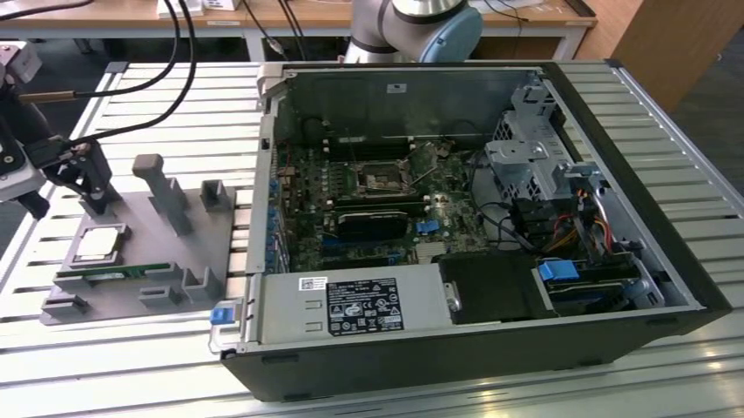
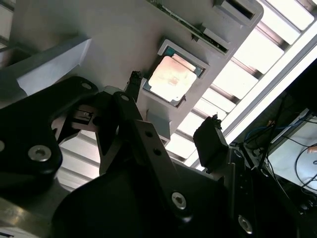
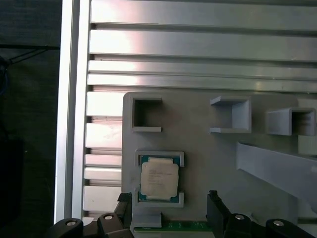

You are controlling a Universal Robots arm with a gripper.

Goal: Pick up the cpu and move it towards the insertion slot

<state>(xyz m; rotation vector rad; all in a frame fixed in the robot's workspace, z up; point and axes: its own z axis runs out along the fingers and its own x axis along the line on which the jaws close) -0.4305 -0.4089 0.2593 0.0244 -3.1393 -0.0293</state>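
1. Grey plastic makes up the holder plate (image 1: 174, 252), and the cpu (image 3: 159, 179) lies flat in a framed recess on it, silvery top up and not lifted.
2. The gripper (image 3: 169, 197) hangs just above the plate at the cpu's recess. In both wrist views its jaws stand apart, one to either side of the chip, touching nothing and holding nothing.
3. By my judgement the pick-up has not been made, so the grasp, the lift and the carry are all left.
4. The insertion slot (image 1: 382, 180) sits well apart from the plate, toward the exterior view's right. It is on the green board inside the open computer case (image 1: 465, 357).
5. Elsewhere on the plate, a green memory stick (image 1: 104, 272) rests in a groove just beside the cpu's recess. The square pockets (image 3: 147, 130) farther along the plate hold nothing.
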